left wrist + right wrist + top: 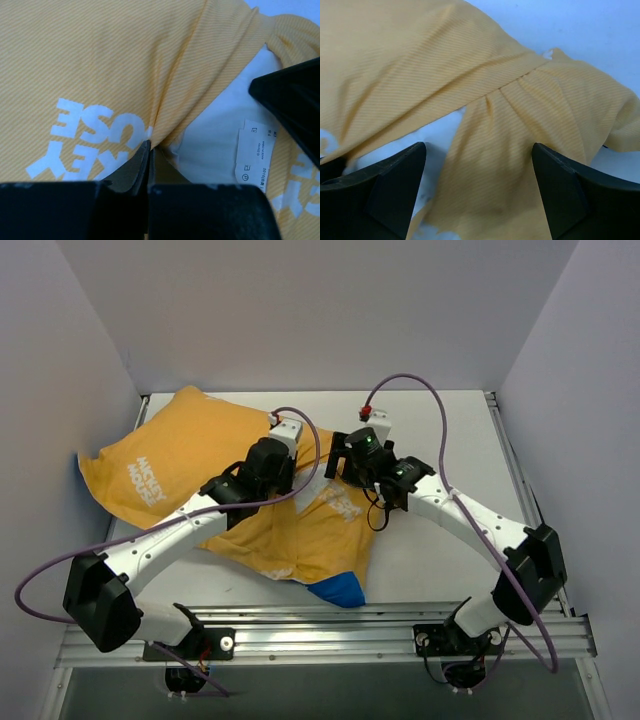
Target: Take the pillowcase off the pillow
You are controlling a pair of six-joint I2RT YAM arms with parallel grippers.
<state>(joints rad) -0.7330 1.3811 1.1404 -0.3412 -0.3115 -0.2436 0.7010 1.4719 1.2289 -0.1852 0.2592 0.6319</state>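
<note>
Pillow (210, 145) is almost fully hidden. From the top camera only a white patch of it is visible between the grippers. The left wrist view shows only a white patch at the opening, with a small printed tag (254, 156) whose text is too small to read.

Pillowcase (190, 440) is yellow-orange side up and lies across the left and centre of the table (440, 540), with its far-left end close to the left wall (60, 360). The blue side shows only at a near corner poking out from under. From above, the white lettering (145, 475) on the left part shows whole.

From above, the left fingertips are hidden under the wrist, so gripper state comes from the wrist cams.
- Left gripper (149, 150): clenched, pinching a fold of the pillowcase at the edge of the opening, next to the exposed white.
- Right gripper (479, 150): spread wide and holding nothing, with bunched yellow fabric lying below the gap. Can't tell if the fingers touch the cloth.
- A dark shape at the right edge of the left wrist view is cropped; can't tell what it is.

The two wrists sit close together over the middle of the case.

Table surface is plain white. Pale walls enclose the left, far and right sides. An aluminium rail (330, 625) runs along the near edge and carries both bases. Purple cables (420, 385) loop off each arm.
</note>
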